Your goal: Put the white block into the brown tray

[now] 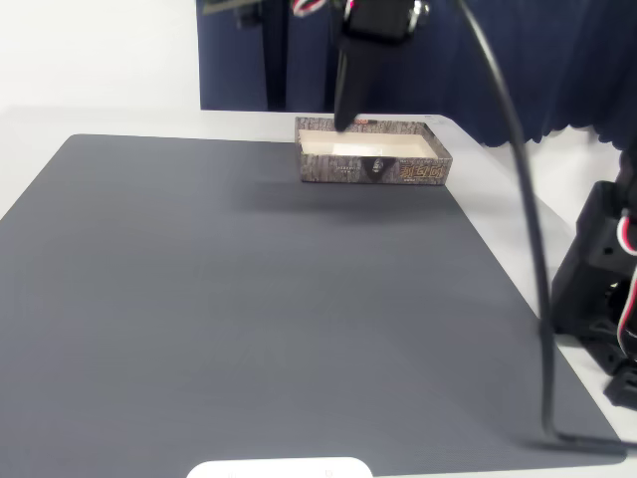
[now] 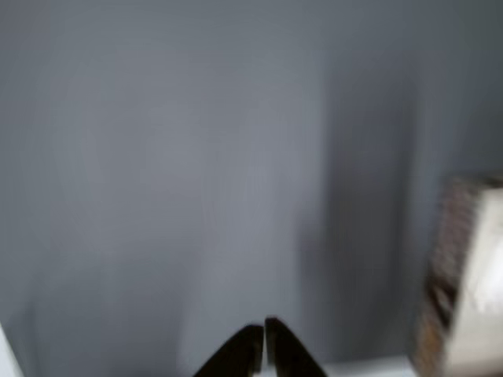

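We are looking at one brown tray (image 1: 373,169), a shallow rectangular box with dark wood-grain sides carrying printed label marks and a pale cream inside, sitting at the far edge of a dark grey mat (image 1: 249,299) in the fixed view. Inside it, a paler flat patch is showing against the cream floor, but we cannot tell whether that is the white block. In the wrist view the tray (image 2: 464,275) is appearing blurred at the right edge, brown-patterned wall toward us and cream interior beyond. One black gripper (image 1: 343,118) is hanging down from the top of the fixed view, its tip just over the tray's far side, left of its middle; we cannot tell whether it is touching the rim. In the wrist view the gripper (image 2: 263,345) is showing its two dark fingertips pressed together with nothing between them, above bare grey mat. One rounded white plate shape (image 1: 281,468) is peeking in at the bottom edge of the fixed view, well apart from the tray.
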